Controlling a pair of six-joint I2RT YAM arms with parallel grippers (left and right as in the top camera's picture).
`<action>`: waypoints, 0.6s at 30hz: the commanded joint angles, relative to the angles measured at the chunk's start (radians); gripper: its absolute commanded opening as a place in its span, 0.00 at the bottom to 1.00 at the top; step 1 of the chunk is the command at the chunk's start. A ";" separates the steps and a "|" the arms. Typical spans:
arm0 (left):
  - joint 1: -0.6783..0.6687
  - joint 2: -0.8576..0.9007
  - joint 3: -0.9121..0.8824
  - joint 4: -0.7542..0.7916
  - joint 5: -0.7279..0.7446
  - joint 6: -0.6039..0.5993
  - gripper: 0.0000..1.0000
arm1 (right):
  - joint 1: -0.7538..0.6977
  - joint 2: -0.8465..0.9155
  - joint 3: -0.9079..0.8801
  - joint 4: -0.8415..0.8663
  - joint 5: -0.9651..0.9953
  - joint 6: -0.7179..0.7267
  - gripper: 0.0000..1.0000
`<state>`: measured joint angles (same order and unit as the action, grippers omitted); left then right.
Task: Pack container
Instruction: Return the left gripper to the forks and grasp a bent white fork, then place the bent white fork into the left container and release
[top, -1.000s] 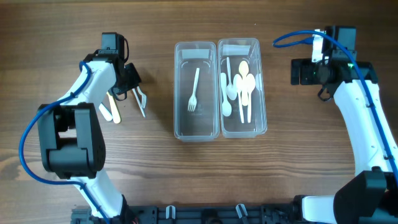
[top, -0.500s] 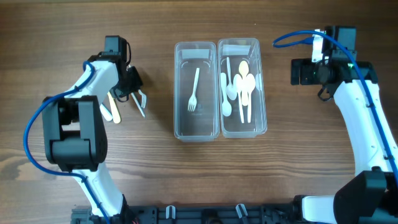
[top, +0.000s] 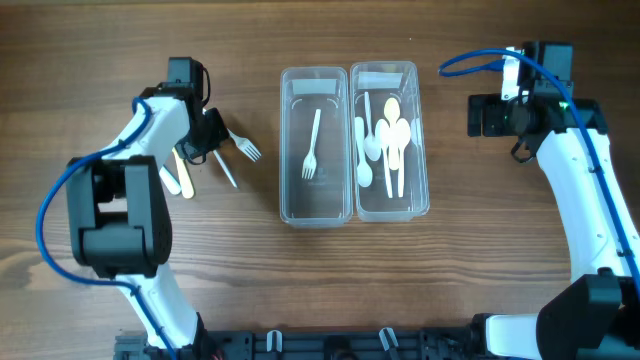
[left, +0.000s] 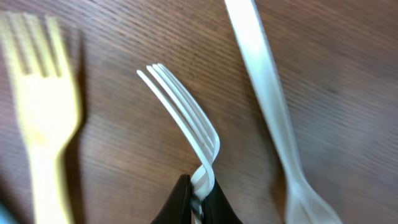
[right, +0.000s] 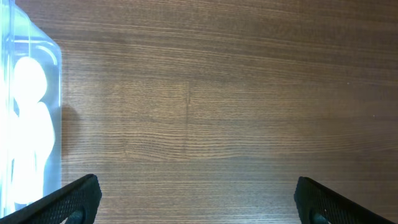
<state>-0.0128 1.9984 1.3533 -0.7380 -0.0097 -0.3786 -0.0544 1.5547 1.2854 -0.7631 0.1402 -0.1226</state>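
Two clear containers stand side by side mid-table. The left container (top: 284, 150) holds one white fork (top: 312, 150); the right container (top: 425, 150) holds several white spoons (top: 385, 140). My left gripper (top: 213, 140) (left: 198, 193) is shut on the neck of another white fork (top: 246, 150) (left: 186, 118), its tines pointing away from the containers. A white utensil handle (top: 226, 171) (left: 267, 106) lies on the wood beside it, and a yellowish fork (top: 176, 172) (left: 43, 124) lies on the other side. My right gripper (top: 488, 115) (right: 196, 199) stands open over bare wood, right of the containers.
The edge of the right container (right: 25, 124) shows at the left of the right wrist view, white spoons blurred inside. The two arms' bases sit at the front edge of the wooden table (top: 450, 280).
My left gripper has closed on the white fork, and another fork beside it has swung up from pointing toward the front edge to pointing right toward the containers. The right arm has not moved.
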 joint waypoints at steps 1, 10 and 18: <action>0.001 -0.188 0.091 -0.043 0.024 0.004 0.04 | -0.002 -0.014 0.018 0.000 0.020 -0.009 1.00; -0.157 -0.467 0.095 -0.034 0.294 -0.004 0.08 | -0.002 -0.014 0.018 0.000 0.020 -0.008 1.00; -0.369 -0.392 0.093 -0.010 0.247 0.009 0.11 | -0.002 -0.014 0.018 0.000 0.020 -0.009 1.00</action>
<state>-0.3115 1.5490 1.4506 -0.7689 0.2466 -0.3794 -0.0544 1.5547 1.2854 -0.7631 0.1402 -0.1226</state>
